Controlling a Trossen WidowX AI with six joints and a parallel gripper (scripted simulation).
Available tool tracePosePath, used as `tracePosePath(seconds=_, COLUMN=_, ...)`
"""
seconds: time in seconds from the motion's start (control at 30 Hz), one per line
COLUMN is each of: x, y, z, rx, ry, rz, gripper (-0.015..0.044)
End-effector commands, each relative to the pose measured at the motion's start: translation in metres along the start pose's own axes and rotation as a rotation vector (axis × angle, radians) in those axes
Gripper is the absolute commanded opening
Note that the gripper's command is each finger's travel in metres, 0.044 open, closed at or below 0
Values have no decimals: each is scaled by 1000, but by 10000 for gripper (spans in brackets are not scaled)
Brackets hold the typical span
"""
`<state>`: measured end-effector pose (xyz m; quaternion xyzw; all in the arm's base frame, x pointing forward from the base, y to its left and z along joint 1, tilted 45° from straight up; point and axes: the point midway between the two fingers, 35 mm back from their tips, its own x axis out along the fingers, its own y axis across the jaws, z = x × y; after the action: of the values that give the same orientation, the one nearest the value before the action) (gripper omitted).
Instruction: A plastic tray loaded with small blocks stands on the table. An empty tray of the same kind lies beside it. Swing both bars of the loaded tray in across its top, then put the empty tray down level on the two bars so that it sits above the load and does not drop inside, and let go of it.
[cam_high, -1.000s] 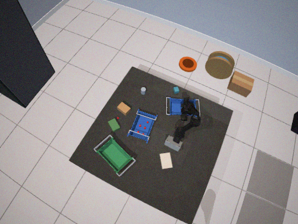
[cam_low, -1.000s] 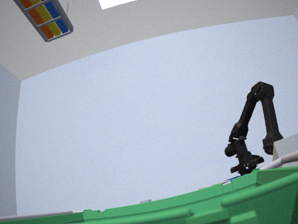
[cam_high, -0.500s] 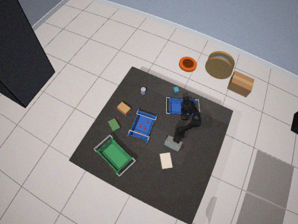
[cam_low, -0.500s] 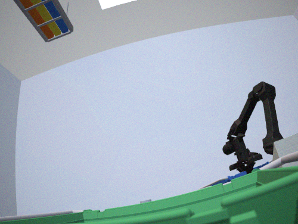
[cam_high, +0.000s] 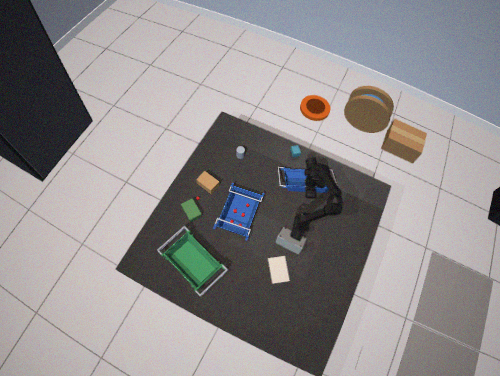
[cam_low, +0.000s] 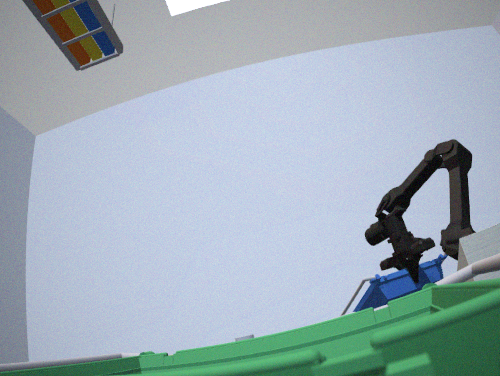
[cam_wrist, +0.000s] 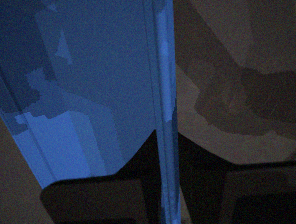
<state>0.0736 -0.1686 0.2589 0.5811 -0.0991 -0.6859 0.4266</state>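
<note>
Gripper (cam_low: 411, 270) of the black six-joint arm (cam_high: 320, 205) is closed on the thin side wall (cam_wrist: 165, 100) of the empty blue plastic tray (cam_high: 294, 177), which the exterior view shows tilted, 1 end raised off the dark tabletop (cam_high: 320, 300). In the wrist view the wall runs up between the 2 dark fingers, with the tray's blue floor to one side and bare tabletop to the other.

In the top view, the loaded blue plastic tray (cam_high: 226, 212) with its small red blocks (cam_high: 243, 214) sits well apart from the gripper, toward the picture's left and lower. Its 2 white wire bars (cam_high: 246, 191) lie at its ends.

Farther out the same way lies a green plastic tray (cam_high: 192, 260) with wire bars, and near it a green flat block (cam_high: 191, 209) and a tan block (cam_high: 207, 181). A grey cylinder (cam_high: 240, 152) and a teal cube (cam_high: 296, 150) stand near the held tray on the tabletop. A cream flat card (cam_high: 278, 269) lies just beyond the arm's grey base (cam_high: 285, 244).
</note>
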Motion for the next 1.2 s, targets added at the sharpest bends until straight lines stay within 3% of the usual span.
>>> tracePosePath(seconds=0.0, x=-10, y=3, z=3, rx=13, ry=1, rz=24, gripper=0)
tracePosePath(seconds=0.27, x=-13, y=4, z=3, rx=13, ry=1, rz=23, gripper=0)
tracePosePath(seconds=0.63, x=-45, y=18, z=7, rx=14, ry=3, rz=21, gripper=0)
tracePosePath(seconds=1.17, x=-46, y=18, z=7, rx=14, ry=3, rz=21, gripper=0)
